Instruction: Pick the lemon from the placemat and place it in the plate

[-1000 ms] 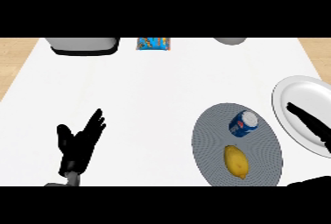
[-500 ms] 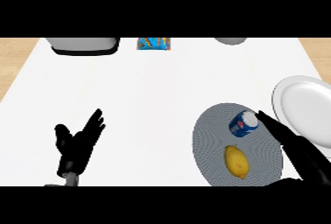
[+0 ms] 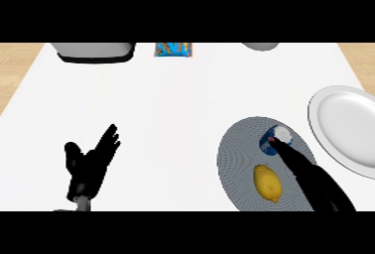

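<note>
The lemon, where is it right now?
In the head view the lemon lies low on the grey placemat, lower right, just left of the right robot hand.

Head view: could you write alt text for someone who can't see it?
A yellow lemon lies on a grey placemat beside a small blue can, with the robot's right hand stretched over the mat next to the lemon. A white plate sits to the right; the left hand rests open at lower left.
</note>
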